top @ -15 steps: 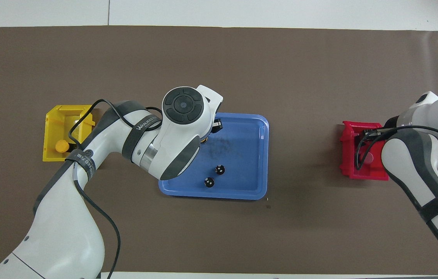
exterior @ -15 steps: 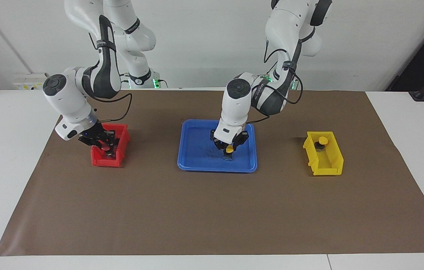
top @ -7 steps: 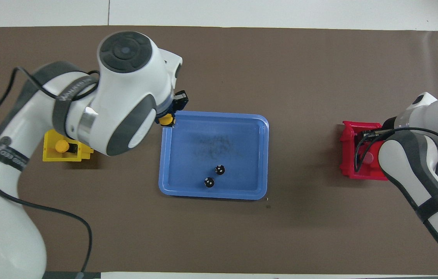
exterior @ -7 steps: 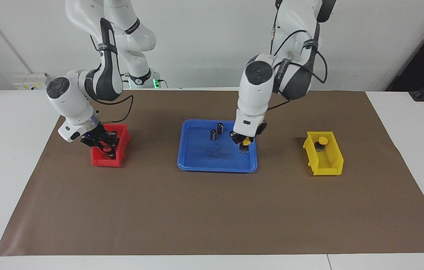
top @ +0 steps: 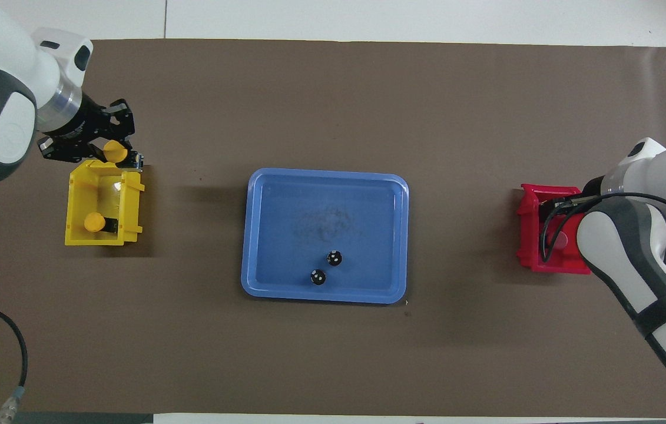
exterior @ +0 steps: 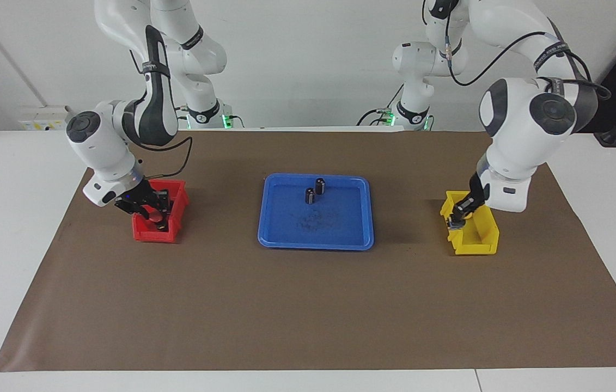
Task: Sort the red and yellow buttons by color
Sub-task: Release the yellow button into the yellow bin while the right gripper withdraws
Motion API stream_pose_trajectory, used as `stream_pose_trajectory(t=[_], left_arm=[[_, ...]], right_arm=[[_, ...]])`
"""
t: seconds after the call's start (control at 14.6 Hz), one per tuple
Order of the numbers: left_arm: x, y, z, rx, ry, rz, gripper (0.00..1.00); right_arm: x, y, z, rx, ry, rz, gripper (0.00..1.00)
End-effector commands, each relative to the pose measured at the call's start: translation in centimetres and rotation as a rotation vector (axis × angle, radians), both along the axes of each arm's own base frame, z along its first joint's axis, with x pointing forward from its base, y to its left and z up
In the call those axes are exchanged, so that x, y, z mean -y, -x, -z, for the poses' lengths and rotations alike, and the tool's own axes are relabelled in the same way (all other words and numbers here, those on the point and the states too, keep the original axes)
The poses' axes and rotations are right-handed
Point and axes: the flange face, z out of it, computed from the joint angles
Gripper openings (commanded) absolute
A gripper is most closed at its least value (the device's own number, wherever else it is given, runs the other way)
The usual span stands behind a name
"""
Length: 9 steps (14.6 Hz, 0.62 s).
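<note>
My left gripper (exterior: 457, 218) (top: 110, 148) is shut on a yellow button (top: 113, 151) and holds it over the end of the yellow bin (exterior: 482, 240) (top: 75, 200) that lies farther from the robots. Another yellow button (top: 95, 222) sits in that bin's nearer end. My right gripper (exterior: 147, 208) is down in the red bin (exterior: 147, 235) (top: 526, 235), with a red button cap (exterior: 152, 216) at its tip. In the overhead view the right arm hides that gripper. No second red button shows.
A blue tray (exterior: 316, 246) (top: 324, 298) lies mid-table between the bins. Two dark capless cylinders (exterior: 310, 195) (top: 335, 257) stand in its part nearer the robots. A brown mat (exterior: 308, 316) covers the table.
My left arm lifted the yellow button out of the blue tray and carried it over to the yellow bin. My right gripper stayed at the red bin.
</note>
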Motion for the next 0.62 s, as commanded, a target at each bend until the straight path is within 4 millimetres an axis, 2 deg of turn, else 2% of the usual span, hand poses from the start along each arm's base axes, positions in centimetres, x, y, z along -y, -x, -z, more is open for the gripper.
stream_pose_trajectory(t=[0.0,0.14,0.21,0.34,0.55], left_arm=[[-2.9,0.3,1.7,0.029,0.018,0.045,0.02],[-5.1,0.9,3.0,0.034,0.023,0.124,0.02],[-5.7,1.3,3.5,0.048,0.023,0.135,0.02],[-5.9,2.5,5.1,0.065,0.022,0.125,0.02],[-6.3,3.8,6.8,0.081,0.021,0.085,0.02]], right_arm=[[-0.7,-1.4,-2.8,-0.013,0.007,-0.04,0.52],[-0.8,-2.3,-5.6,-0.012,0.032,-0.062,0.57],[-0.9,-2.9,-7.7,-0.014,0.032,-0.062,0.67],[-1.2,-3.5,-11.7,-0.011,0.034,-0.047,1.0],[-1.7,-3.7,-17.6,-0.023,0.033,-0.033,1.0]])
